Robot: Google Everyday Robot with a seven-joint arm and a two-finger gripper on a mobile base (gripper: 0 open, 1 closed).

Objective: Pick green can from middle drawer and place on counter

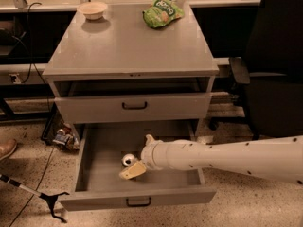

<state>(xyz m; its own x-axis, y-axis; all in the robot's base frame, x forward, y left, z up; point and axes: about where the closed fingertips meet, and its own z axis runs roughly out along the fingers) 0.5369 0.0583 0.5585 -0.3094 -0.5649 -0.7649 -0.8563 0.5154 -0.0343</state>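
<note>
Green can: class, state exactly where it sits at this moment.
In the camera view, the green can stands upright in the open drawer, left of centre, close beside the pincer reaching in from the right.

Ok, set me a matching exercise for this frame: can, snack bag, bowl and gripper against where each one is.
1 small silver-topped green can
2 light-green crinkly snack bag
3 pale round bowl
4 robot's gripper

a flat grey counter, far left corner
b over the open grey drawer, beside the can
c counter, far edge, right of middle
d standing on the drawer's floor

Pairs: 1-d; 2-c; 3-a; 4-b
</note>
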